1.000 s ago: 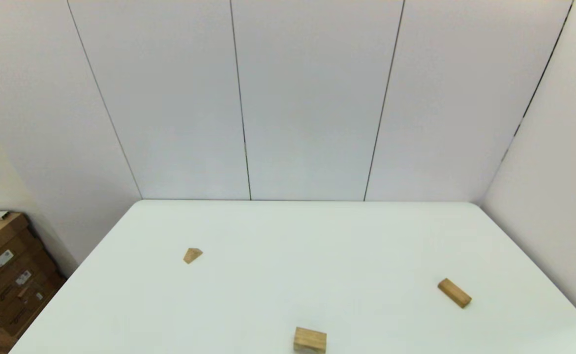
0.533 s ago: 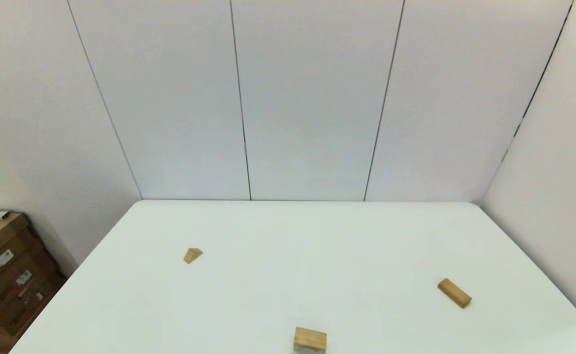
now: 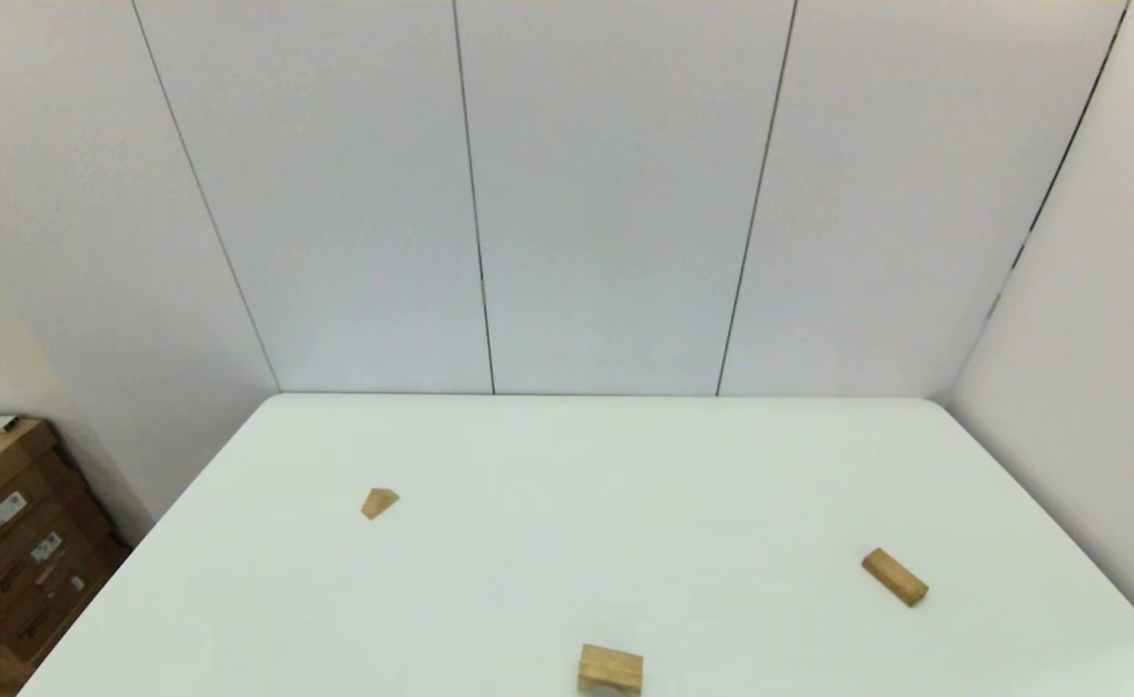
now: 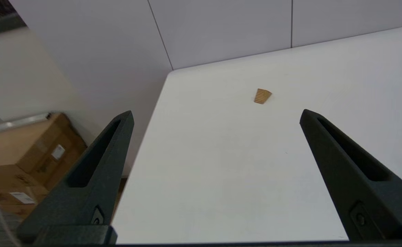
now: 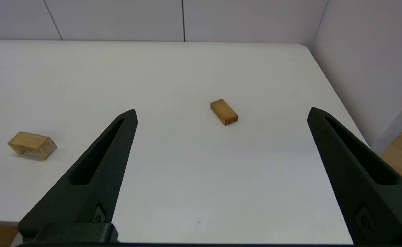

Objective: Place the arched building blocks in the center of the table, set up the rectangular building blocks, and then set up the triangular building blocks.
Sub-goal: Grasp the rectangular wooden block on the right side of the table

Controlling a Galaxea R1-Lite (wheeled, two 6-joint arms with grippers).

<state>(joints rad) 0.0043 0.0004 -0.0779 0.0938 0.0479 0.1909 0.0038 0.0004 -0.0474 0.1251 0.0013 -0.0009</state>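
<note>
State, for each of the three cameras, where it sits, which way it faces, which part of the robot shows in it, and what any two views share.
Head view: high on the robot, facing forward and down at the table; no arm shows.
Left wrist view: behind the open left tool, facing the triangular block.
Right wrist view: behind the open right tool, facing the rectangular block and arched block.
Shared: the head view also shows all three blocks.

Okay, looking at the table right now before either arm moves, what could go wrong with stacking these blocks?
The arched block sits near the table's front edge; a clumsy grab might push it off. The rectangular block lies at an angle, so the open right gripper may need to rotate. The triangular block is small with sloped faces and could slip from the open left gripper.
</note>
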